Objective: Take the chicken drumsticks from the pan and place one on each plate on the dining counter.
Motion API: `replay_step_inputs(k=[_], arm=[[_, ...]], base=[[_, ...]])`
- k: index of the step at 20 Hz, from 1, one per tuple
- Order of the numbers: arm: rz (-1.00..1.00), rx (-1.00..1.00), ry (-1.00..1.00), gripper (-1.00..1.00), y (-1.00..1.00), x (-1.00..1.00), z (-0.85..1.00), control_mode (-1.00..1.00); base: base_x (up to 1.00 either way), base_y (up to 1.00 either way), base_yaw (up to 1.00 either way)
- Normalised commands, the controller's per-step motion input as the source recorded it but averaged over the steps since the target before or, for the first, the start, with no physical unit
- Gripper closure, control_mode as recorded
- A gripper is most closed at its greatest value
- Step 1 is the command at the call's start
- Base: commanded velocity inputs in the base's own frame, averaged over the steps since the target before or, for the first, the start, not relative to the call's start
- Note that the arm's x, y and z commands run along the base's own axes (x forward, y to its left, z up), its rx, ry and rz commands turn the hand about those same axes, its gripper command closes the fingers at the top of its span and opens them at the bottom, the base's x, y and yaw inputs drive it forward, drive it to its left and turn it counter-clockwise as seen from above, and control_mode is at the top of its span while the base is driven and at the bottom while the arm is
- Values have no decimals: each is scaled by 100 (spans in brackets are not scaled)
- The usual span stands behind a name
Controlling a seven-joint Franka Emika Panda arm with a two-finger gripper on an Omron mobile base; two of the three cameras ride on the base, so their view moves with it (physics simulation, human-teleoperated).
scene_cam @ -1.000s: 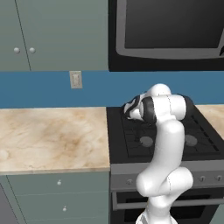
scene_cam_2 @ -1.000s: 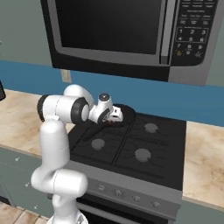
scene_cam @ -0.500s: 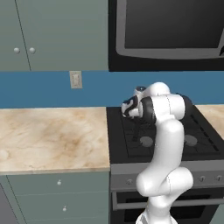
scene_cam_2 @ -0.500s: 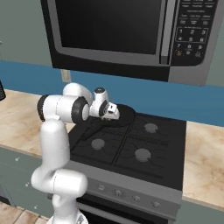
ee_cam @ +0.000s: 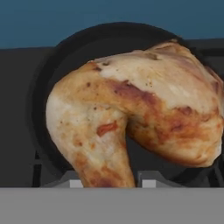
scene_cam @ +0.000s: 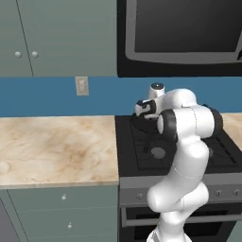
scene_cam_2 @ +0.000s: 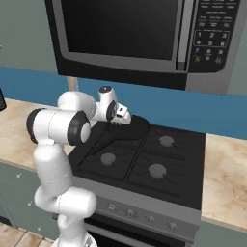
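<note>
Gripper (scene_cam_2: 124, 117) sits low over the pan (scene_cam_2: 131, 128) at the back left corner of the stove (scene_cam_2: 144, 159). In the hand view a chicken drumstick (ee_cam: 131, 113) looms directly ahead, its narrow end reaching down between the two finger tips, pan rim (ee_cam: 57, 57) curving behind it. Jaws appear spread to either side of the meat, gripping it.

Change over the last second: in both base views the hand has risen slightly above the pan, wrist now angled at the pan's contents. Base has not moved; backsplash (scene_cam: 56, 97), counter (scene_cam: 52, 146) and microwave (scene_cam_2: 135, 38) sit as before.

Reading: approach phase is over and the first drumstick is gripped. It is being lifted off the pan. Whether the second piece is the lump on the right in the hand view, or part of the same one, is unclear. Plates and dining counter lie elsewhere, so a drive will follow the grasp.
</note>
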Motion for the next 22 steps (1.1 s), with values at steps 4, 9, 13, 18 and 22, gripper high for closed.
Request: replay_step_inputs(k=[4, 9, 13, 18, 22], arm=[[-12, 10, -15, 100, -44, -100, 21, -100], [0, 6, -11, 100, -12, -100, 48, -100], [4, -1, -3, 100, 0, -100, 70, -100], [4, -2, 0, 100, 0, -100, 51, -100], [0, 0, 3, 100, 6, -100, 34, -100]], base=[[0, 0, 0], [0, 0, 0], [0, 0, 0], [0, 0, 0], [0, 0, 0]])
